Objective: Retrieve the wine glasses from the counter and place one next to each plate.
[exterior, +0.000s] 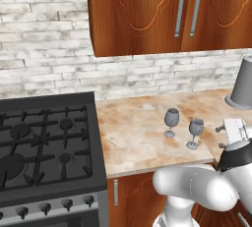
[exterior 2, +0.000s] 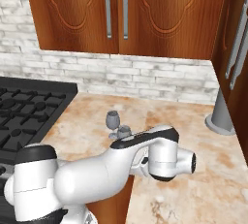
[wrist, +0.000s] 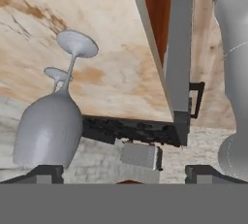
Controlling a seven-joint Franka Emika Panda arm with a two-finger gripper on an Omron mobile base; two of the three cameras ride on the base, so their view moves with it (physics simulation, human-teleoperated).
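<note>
Wine glasses (exterior: 183,127) on counter (exterior: 133,132), nearer glass (exterior 2: 124,131) half-hidden by arm (exterior 2: 116,162)

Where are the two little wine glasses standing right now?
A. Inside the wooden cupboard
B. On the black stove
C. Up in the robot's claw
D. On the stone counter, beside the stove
D: both wine glasses stand upright on the counter, to the right of the stove, with nothing gripping them.
</note>
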